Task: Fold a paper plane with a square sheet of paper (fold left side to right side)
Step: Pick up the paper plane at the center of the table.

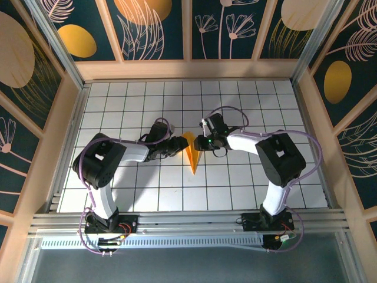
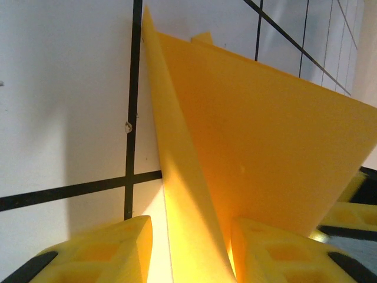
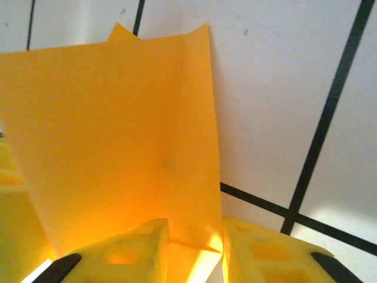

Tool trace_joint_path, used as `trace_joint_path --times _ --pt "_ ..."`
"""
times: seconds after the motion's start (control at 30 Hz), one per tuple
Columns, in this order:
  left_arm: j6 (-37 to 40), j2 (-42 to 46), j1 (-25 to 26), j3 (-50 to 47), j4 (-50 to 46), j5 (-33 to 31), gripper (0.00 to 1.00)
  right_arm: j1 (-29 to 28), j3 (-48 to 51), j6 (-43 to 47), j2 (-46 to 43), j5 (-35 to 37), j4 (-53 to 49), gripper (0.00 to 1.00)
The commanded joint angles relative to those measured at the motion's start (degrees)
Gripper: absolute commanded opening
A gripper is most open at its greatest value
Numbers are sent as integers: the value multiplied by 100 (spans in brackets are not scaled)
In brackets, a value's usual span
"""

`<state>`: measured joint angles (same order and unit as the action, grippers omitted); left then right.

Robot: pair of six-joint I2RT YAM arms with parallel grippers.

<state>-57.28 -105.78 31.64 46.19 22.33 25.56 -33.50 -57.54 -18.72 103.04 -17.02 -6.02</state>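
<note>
Paper plane [image 1: 191,152] lies near the middle of the white gridded table [image 1: 259,100], its sharp tip pointing toward the near edge and its wide end toward the far side. Seen from above, the left gripper [image 1: 180,145] reaches in from the left and the right gripper [image 1: 201,143] from the right. The two meet at the wide far end of the yellow-orange dart, one on each side of it.

From the left wrist, the paper plane [image 2: 253,135] rises off the table as a tall creased sheet, with one narrow fold running down into the left gripper [image 2: 191,250]. Its yellow fingers [image 2: 106,250] stand partly apart with the fold between them. A strip of bright table shows between the left-hand finger and the paper, so the jaws straddle the fold rather than pinch it flat. A black grid line [image 2: 131,147] runs along the table just left of the fold.

From the right wrist, the paper plane [image 3: 112,130] stands as a broad upright panel with a vertical crease, its lower corner dipping into the right gripper [image 3: 195,250]. Those fingers [image 3: 268,256] are also partly parted, the gap plainly wider than the paper in it; whether either pad touches the sheet cannot be told. Dark wall panels [image 1: 159,29] with pale leaf drawings and orange ovals ring the table.
</note>
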Motion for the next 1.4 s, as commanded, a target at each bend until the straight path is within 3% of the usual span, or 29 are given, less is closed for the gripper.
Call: trace_joint_path --times 0.0,0.4,0.9,1.37 --pt "-37 -74 35 132 62 97 39 45 45 30 -429 -31 -248 30" --pt "10 -3 39 130 -52 -6 38 -197 133 -455 -935 -724 -745 37" --pt "23 4 44 109 -68 -25 38 -603 -17 -598 -281 -362 -646 39" --pt "31 -13 44 131 -94 -21 38 -606 -47 -580 -117 -82 -691 32"
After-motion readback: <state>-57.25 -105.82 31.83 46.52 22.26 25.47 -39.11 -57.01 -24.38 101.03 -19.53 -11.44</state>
